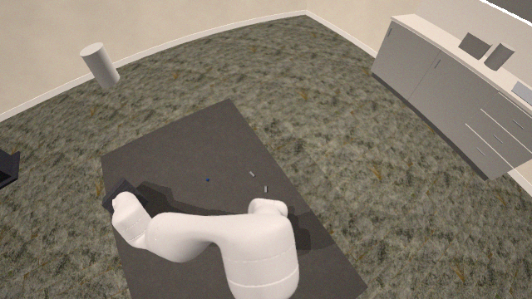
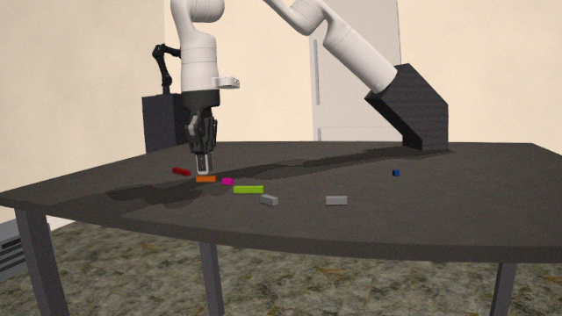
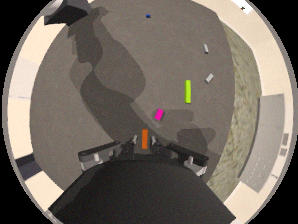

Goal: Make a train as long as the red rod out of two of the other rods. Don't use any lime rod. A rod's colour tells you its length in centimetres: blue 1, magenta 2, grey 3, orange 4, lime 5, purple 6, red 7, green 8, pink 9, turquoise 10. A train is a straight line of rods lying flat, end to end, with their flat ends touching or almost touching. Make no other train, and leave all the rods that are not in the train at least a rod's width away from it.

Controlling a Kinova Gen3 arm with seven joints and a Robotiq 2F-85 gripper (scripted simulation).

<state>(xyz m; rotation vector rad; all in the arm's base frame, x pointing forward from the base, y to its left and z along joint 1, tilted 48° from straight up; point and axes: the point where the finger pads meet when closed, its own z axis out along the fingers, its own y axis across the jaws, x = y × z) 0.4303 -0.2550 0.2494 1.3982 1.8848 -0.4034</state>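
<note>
My gripper (image 2: 204,172) (image 3: 144,140) is open, fingers partly spread, pointing down just above the orange rod (image 2: 205,179) (image 3: 145,139); in the wrist view the rod shows between the fingertips. A magenta rod (image 2: 227,181) (image 3: 159,115) lies close to it, then a lime rod (image 2: 248,190) (image 3: 188,91). One grey rod (image 1: 266,188) (image 2: 269,199) (image 3: 209,78) lies angled beyond the lime one, another grey rod (image 1: 252,174) (image 2: 336,200) (image 3: 206,48) farther along. The red rod (image 2: 181,171) lies left of the orange one in the exterior view. The arm hides several rods in the top view.
A small blue rod (image 1: 207,179) (image 2: 396,173) (image 3: 148,16) lies apart on the dark table (image 1: 208,137) (image 2: 461,197). The arm's black base (image 2: 417,110) stands at the table's back. The two grey rods lie nearest the table's edge in the exterior view.
</note>
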